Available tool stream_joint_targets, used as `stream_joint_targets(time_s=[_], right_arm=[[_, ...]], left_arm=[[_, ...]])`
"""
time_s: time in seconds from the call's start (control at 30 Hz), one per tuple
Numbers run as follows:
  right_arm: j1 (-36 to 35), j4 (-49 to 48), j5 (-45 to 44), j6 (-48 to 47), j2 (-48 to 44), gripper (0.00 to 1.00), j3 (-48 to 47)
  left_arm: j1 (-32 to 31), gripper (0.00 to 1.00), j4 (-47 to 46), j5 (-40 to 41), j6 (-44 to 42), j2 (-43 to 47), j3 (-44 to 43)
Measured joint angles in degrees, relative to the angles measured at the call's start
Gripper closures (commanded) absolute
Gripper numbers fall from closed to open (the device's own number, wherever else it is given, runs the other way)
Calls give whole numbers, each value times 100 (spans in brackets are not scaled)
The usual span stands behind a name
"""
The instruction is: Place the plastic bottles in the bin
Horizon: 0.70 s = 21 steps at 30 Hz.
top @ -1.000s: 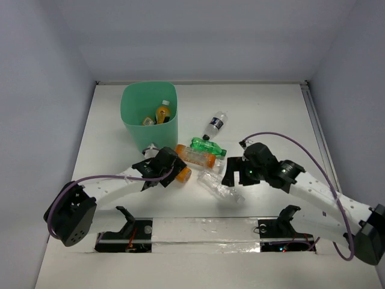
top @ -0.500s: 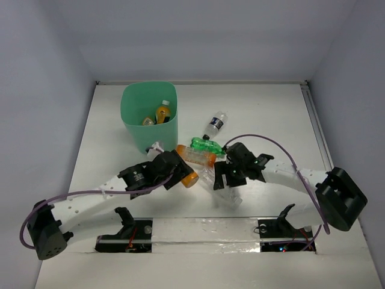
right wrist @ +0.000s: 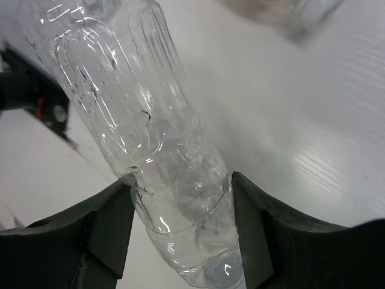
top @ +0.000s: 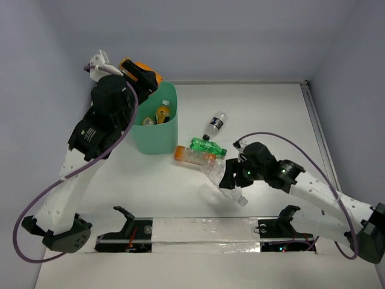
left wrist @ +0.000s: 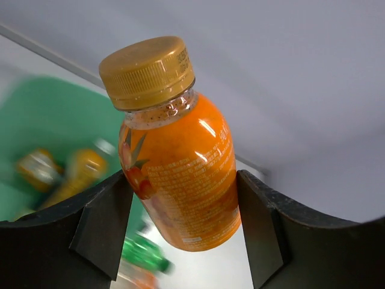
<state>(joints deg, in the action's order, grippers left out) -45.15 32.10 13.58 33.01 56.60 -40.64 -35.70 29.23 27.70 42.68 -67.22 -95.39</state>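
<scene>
By mint-green plastic bin (top: 157, 139) rim, gold-capped orange bottle (left wrist: 180, 174) pinched in left gripper (left wrist: 180, 223) is best released centred (right gripper (right wrist: 180, 232): clear crumpled bottle (right wrist: 138, 108) clamped).

— What lies underneath?
— A white table (top: 271, 114), with a shiny tape strip (top: 204, 224) along its near edge.
— And around it?
— Pale grey walls (top: 210, 36); a metal rail (top: 314, 114) runs down the table's right edge.

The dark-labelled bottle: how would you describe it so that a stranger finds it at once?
Find the mint-green bin at the far left. Right of it, just beyond the green bottle, lies a clear bottle. Unlike its neighbours, it carries a dark label.
</scene>
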Motion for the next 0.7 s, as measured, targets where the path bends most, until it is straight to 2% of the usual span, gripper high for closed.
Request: stream_joint_targets(time_s=[0.07,0.17,0.3,0.37,0.47,0.57,0.7], right_arm=[[0,197,20,66,-267,50,-332],[0,398,2,168,-378,50,-1086],[0,442,-116,216,63,51,-2444],[0,354,-166,238,549,51,-3285],[0,131,-304,256,1434,51,-4605],[0,-223,-496,334,2293,51,-5727],[0,-960,-654,691,3265,50,-6570]], left_arm=[[452,50,-15,74,-503,-278,-57],[737,47,-96,111,-1088,-710,-9],[966,13,-151,17,-1613,-1272,428],[1080,8,-79,-96,-1742,-1410,483],[1189,7,-33,-197,-1867,-1355,437],[1257,14,46,-280,-1932,-1069,249],[1259,31,107,-474,-1906,-334,28]])
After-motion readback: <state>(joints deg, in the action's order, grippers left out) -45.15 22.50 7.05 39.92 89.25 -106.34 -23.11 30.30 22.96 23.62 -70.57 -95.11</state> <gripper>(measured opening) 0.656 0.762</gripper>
